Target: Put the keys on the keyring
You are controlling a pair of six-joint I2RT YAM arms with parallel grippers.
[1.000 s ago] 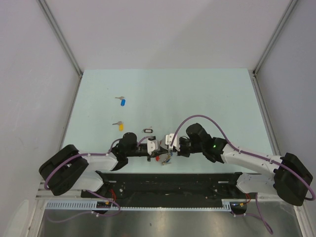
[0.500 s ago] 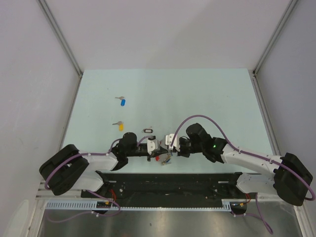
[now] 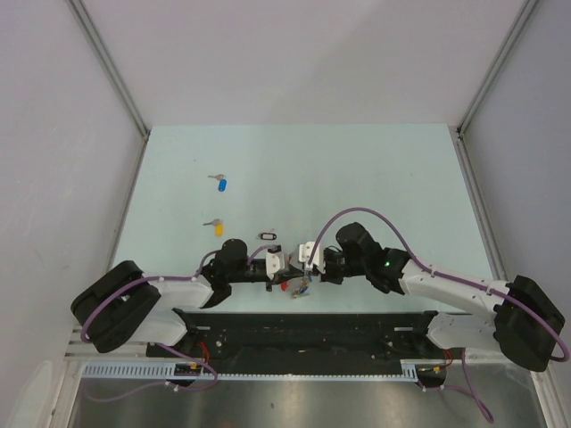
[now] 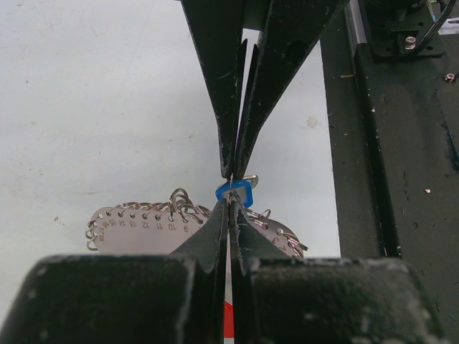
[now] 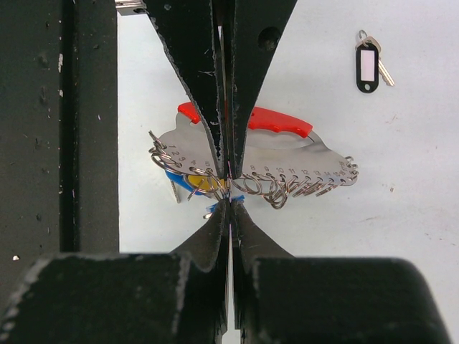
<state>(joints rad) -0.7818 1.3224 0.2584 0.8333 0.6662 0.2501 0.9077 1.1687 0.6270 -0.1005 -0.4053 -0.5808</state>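
The keyring [image 5: 301, 161], a silver numbered plate with small loops and a red arc, hangs just above the table's near edge. My left gripper [image 4: 229, 206] is shut at its loops. My right gripper [image 5: 229, 203] faces it tip to tip and is shut on a blue-headed key [image 4: 235, 192] at the plate's loops. A blue key and a yellow key [image 5: 192, 184] hang from loops on the plate. In the top view the two grippers [image 3: 285, 278] [image 3: 306, 275] meet over the keyring [image 3: 292, 287]. A loose blue key [image 3: 221, 184] and a loose yellow key [image 3: 216, 226] lie farther out to the left.
A small black-rimmed oval tag [image 3: 267, 235] [image 5: 367, 61] lies on the pale green table [image 3: 375, 178] just beyond the grippers. The black base rail [image 3: 303, 325] runs right below them. Grey walls enclose the table on three sides.
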